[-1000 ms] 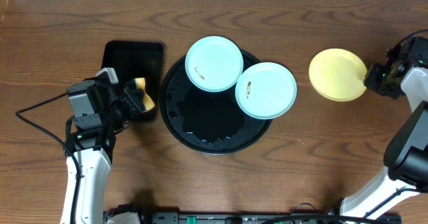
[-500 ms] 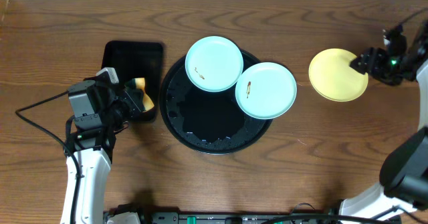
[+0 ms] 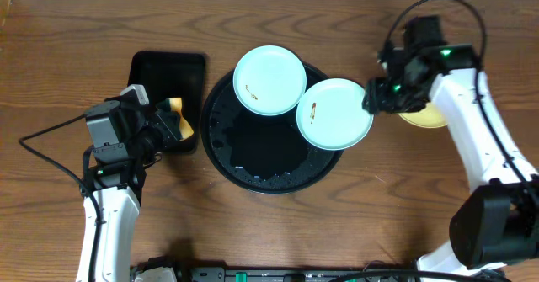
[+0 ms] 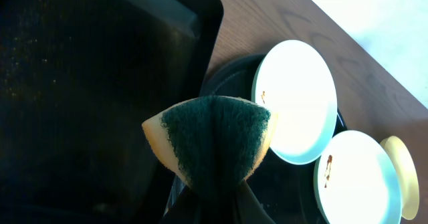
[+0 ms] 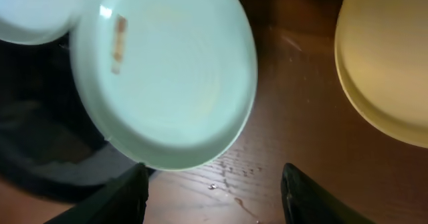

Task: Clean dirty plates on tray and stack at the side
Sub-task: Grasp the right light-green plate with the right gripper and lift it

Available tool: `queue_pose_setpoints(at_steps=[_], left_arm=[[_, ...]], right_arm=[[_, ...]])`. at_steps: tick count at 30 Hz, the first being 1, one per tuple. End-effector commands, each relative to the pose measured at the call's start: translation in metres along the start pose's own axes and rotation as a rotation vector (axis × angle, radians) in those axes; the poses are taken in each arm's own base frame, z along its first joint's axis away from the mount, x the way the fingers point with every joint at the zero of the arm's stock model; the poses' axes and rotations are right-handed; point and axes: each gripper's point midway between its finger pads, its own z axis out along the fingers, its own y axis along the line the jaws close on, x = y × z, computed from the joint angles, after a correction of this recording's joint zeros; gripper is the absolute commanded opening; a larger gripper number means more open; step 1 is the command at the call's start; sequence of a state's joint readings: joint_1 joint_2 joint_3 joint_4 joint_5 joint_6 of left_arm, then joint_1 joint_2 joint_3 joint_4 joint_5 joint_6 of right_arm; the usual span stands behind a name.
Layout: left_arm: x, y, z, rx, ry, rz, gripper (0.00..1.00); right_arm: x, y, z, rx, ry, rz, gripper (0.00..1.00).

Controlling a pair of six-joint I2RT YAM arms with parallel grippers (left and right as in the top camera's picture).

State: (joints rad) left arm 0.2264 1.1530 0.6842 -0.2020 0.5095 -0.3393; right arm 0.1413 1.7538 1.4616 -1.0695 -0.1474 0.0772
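Two aqua plates rest on the round black tray [image 3: 253,160]: one [image 3: 269,80] at its top edge, one [image 3: 334,114] on its right rim, each with a brown streak. The yellow plate [image 3: 425,114] lies on the table to the right, mostly hidden by my right arm. My right gripper [image 3: 375,97] is open and empty, just right of the right aqua plate [image 5: 164,77]; the yellow plate [image 5: 388,63] is at the upper right of its view. My left gripper [image 3: 173,124] is shut on a yellow and green sponge [image 4: 210,140] over the rectangular tray.
A smaller rectangular black tray [image 3: 168,71] lies left of the round tray. Bare wood table [image 3: 354,215] lies in front. A few water drops lie on the wood by the right aqua plate [image 5: 231,177].
My right arm has swung left from beyond the yellow plate to the right edge of the right aqua plate. The plates and left arm have not moved.
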Motion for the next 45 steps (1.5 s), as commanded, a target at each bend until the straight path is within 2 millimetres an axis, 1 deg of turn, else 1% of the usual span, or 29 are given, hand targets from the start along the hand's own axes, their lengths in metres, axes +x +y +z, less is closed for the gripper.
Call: queue_pose_setpoints(at_steps=[1,7,10,14,21,26,28,29,30,31,33,35,38,40,42,45], left_arm=[[-0.014,-0.006,-0.004,0.006,-0.034,0.030,0.08],[-0.014,-0.006,-0.004,0.006,-0.034,0.030,0.08],[-0.014,-0.006,-0.004,0.005,-0.034,0.030,0.08],[-0.013,-0.006,-0.004,0.006,-0.033,0.030,0.08],[-0.013,-0.005,-0.004,0.004,-0.031,0.028,0.08],[-0.013,-0.005,-0.004,0.004,-0.031,0.029,0.08],[-0.013,-0.005,-0.004,0.004,-0.030,0.028,0.08],[-0.013,-0.005,-0.004,0.004,-0.031,0.028,0.08],[-0.013,-0.005,-0.004,0.005,-0.031,0.029,0.08],[-0.013,-0.005,-0.004,0.004,-0.031,0.029,0.08],[-0.013,-0.005,-0.004,0.004,-0.031,0.029,0.08],[-0.013,-0.005,-0.004,0.004,-0.031,0.029,0.08],[-0.013,-0.005,-0.004,0.004,-0.031,0.029,0.08],[-0.013,-0.005,-0.004,0.004,-0.031,0.029,0.08],[-0.013,-0.005,-0.004,0.004,-0.031,0.029,0.08],[-0.013,-0.005,-0.004,0.004,-0.031,0.077,0.08]], right_arm=[[0.007,-0.016,0.016,0.110,0.003,0.048,0.59],[0.006,-0.018,0.043,0.087,-0.040,0.047,0.49],[0.002,-0.017,0.055,0.071,-0.082,0.043,0.38],[-0.002,-0.014,0.065,0.039,-0.120,0.039,0.37],[-0.004,-0.016,0.077,0.035,-0.163,0.034,0.32],[-0.001,-0.023,0.093,0.030,-0.208,0.069,0.29],[0.000,-0.025,0.096,0.030,-0.219,0.072,0.24],[0.000,-0.026,0.097,0.029,-0.223,0.077,0.20],[-0.001,-0.026,0.096,0.029,-0.227,0.080,0.12],[-0.004,-0.026,0.095,0.028,-0.238,0.079,0.01],[-0.010,-0.025,0.091,0.026,-0.257,0.076,0.01],[-0.020,-0.022,0.081,0.021,-0.291,0.072,0.01],[-0.036,-0.015,0.051,0.010,-0.362,0.059,0.01],[-0.041,-0.008,0.026,0.003,-0.402,0.048,0.01],[-0.042,0.001,-0.002,-0.004,-0.449,0.028,0.01],[-0.034,0.018,-0.033,0.001,-0.499,-0.010,0.01]])
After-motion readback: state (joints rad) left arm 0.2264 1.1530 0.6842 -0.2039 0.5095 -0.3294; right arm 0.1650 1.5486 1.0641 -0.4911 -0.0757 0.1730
